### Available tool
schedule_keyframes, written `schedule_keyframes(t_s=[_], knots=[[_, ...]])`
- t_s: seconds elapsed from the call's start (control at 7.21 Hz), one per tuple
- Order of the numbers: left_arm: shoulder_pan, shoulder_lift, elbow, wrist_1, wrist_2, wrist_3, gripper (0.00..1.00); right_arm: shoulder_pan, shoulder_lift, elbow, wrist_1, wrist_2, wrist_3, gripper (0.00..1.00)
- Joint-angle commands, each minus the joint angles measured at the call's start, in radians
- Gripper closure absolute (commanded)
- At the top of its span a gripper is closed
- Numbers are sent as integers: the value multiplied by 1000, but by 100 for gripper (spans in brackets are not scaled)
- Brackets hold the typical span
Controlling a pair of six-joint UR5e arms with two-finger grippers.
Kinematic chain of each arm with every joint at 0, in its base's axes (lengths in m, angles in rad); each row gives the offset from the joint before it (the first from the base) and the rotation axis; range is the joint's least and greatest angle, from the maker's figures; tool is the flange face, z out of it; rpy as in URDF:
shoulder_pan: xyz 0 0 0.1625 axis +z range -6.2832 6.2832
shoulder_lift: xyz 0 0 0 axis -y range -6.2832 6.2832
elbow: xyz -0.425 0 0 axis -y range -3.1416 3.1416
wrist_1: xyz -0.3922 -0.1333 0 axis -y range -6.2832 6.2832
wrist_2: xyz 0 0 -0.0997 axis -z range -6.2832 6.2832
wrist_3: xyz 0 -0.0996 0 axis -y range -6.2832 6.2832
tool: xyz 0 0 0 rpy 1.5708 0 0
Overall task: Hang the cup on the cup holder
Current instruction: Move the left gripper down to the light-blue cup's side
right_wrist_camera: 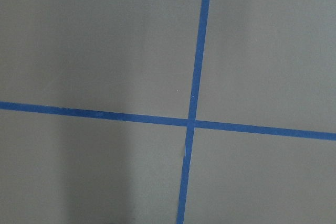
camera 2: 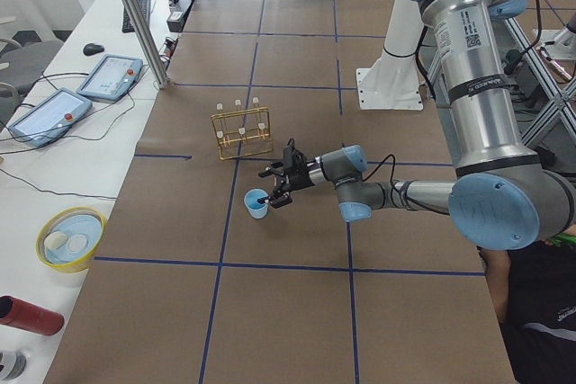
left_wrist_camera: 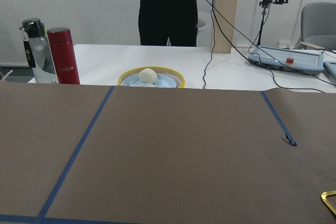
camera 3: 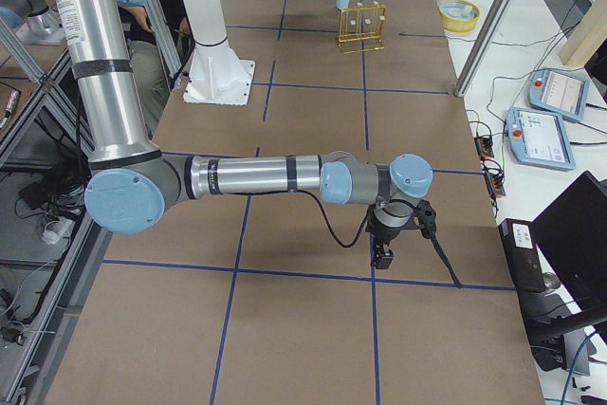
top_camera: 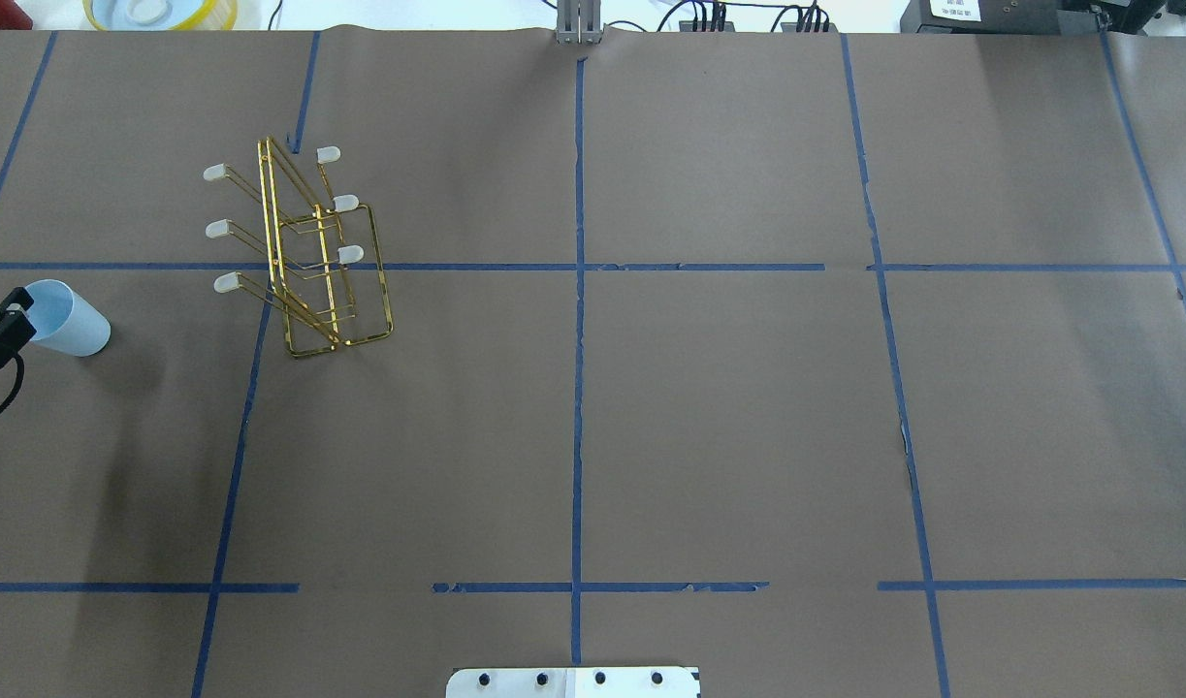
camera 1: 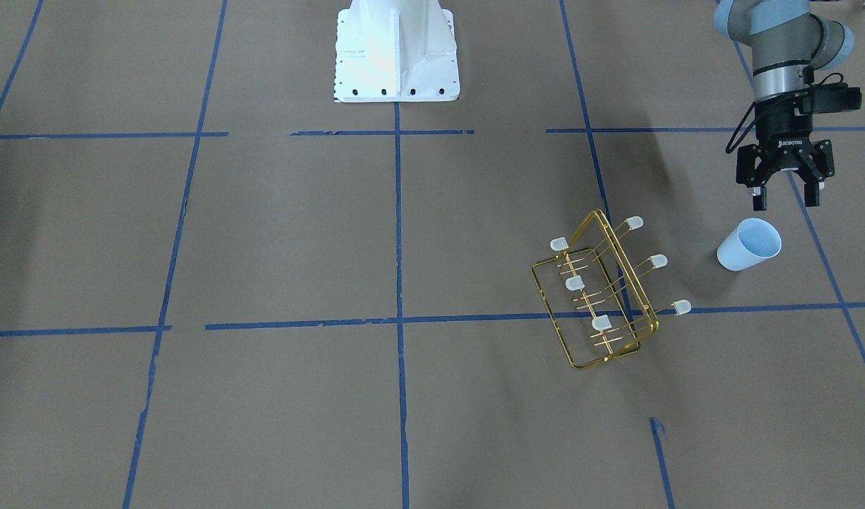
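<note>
Exterior left, cup (camera 2: pixel 257 204) upright, mouth upward

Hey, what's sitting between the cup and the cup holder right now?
Nothing. Only bare brown table cover separates the cup from the cup holder, which shows most clearly in the front-facing view.

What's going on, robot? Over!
Left gripper open, just over the cup. Right gripper far off, open or shut unreadable. Cup upright on table, not hung; cup holder prongs bare. Nothing between them.
</note>
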Motion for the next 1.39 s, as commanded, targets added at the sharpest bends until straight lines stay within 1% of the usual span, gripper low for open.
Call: schedule_keyframes(t_s=[0.0,0.14,0.28,0.42,0.83,1.11,1.25], knots=[[115,-16,72,-4,146,-98,0,0,0,0,0,0,-1,0],[167,-27,102,-4,204,-141,0,0,0,0,0,0,-1,0],[192,-49,141,-2,234,-168,0,0,0,0,0,0,-1,0],[195,-70,174,-4,240,-171,0,0,0,0,0,0,-1,0],[197,-113,204,4,225,-160,0,0,0,0,0,0,-1,0],[197,-151,259,2,223,-156,0,0,0,0,0,0,-1,0],[197,-153,268,2,223,-154,0,0,0,0,0,0,-1,0]])
